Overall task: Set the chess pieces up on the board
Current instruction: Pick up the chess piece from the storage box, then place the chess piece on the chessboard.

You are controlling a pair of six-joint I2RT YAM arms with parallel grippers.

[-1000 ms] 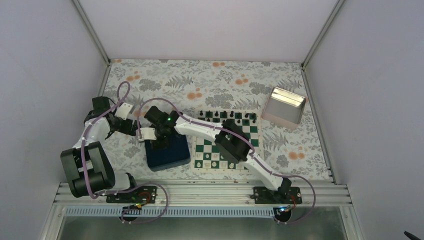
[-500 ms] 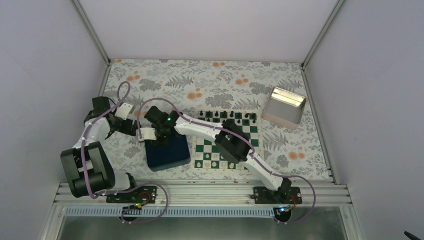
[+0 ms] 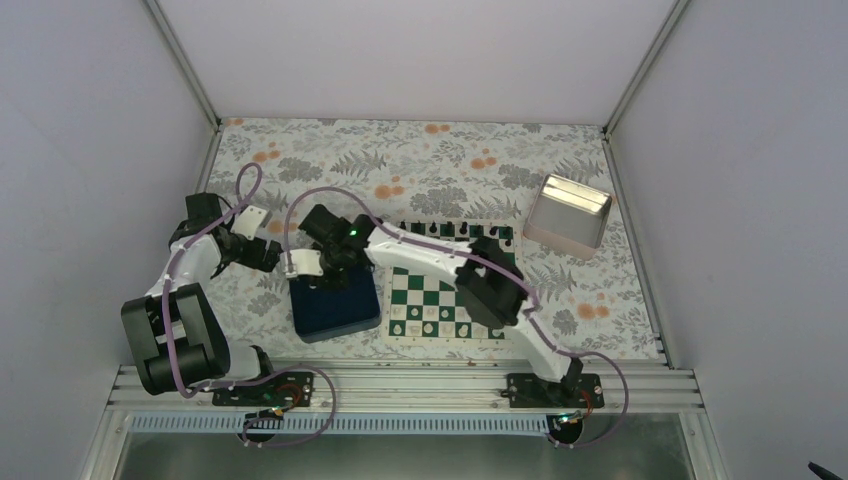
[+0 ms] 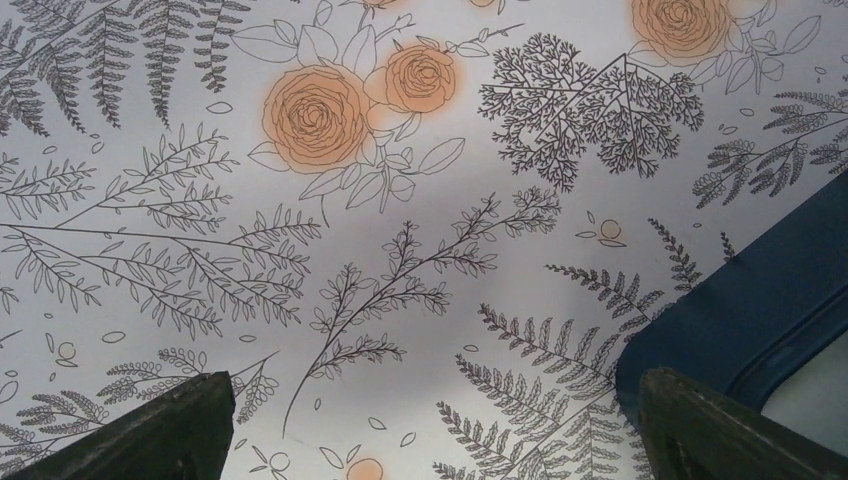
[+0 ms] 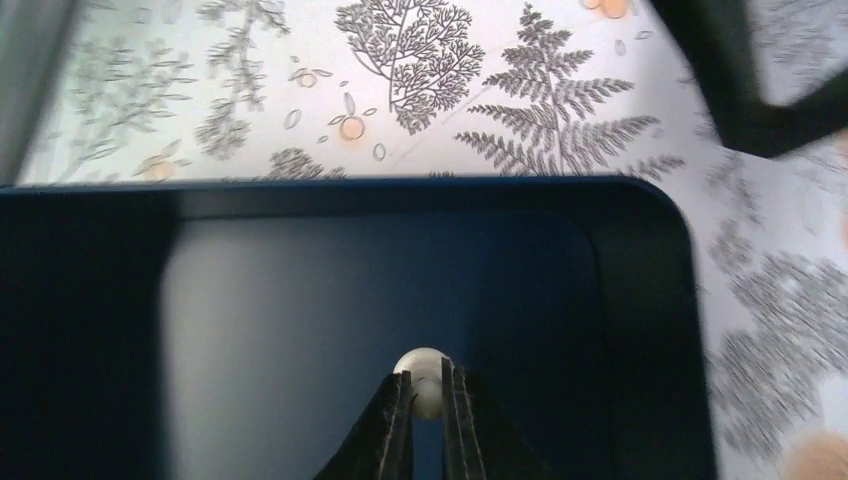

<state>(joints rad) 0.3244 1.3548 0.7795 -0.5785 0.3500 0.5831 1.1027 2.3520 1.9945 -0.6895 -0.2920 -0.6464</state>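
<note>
Far to the left, the left claw (image 3: 268, 257) hovers over the flowered desk (image 3: 330, 165) with its jaws spread wide and nothing between them. Its own camera shows only printed ferns and, at the right edge, a corner of the navy tray (image 3: 335, 318). That tray sits just beside it, and the right arm reaches across from its base to work above the tray. The right claw (image 5: 427, 378) is pressed together on a white piece (image 5: 420, 362), whose round head pokes out past the fingertips over the dark tray floor. The body of the piece is hidden between the fingers, so I cannot tell how upright it hangs or whether it clears the floor. No other pieces show in the part of the tray in view. Right of the tray, touching or nearly touching its edge, lies the board (image 3: 440, 290). The black pieces (image 3: 450, 230) are lined up along its far side, and a few pale specks stand on its near rows, too small to count. The coming move, as I judge it, turns on this: the board lies to the right of the right claw, on the side away from the left arm, so the carry is a short sideways run for the arm already pinching the piece. A metal tin (image 3: 570, 212) stands close by, beyond the board's far right corner.
</note>
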